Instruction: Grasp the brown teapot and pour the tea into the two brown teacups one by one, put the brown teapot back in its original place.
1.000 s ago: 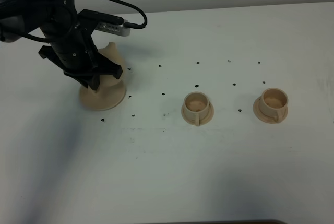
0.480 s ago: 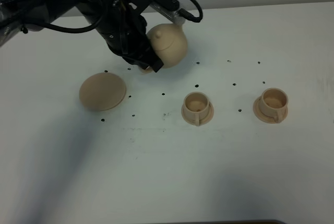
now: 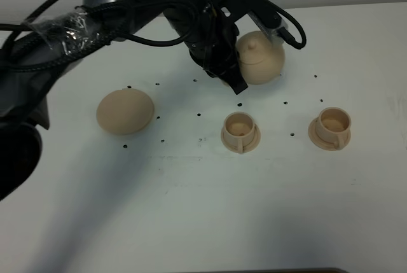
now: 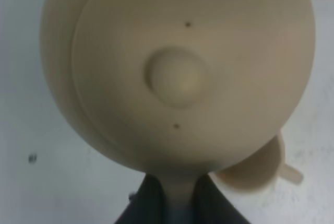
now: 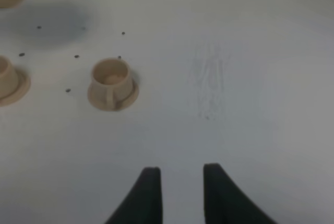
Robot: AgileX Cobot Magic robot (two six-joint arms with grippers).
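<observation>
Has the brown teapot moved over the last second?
Yes: the brown teapot is off the wide saucer, lifted and carried right, now held up beyond the left teacup.

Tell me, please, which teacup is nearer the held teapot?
The cup nearer the big saucer: the teapot hangs almost directly behind it, while the other cup sits further off to the side.

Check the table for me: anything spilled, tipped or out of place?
Nothing stands out. The left gripper holds the teapot roughly level above the table, both cups stand upright, and no spill shows.
</observation>
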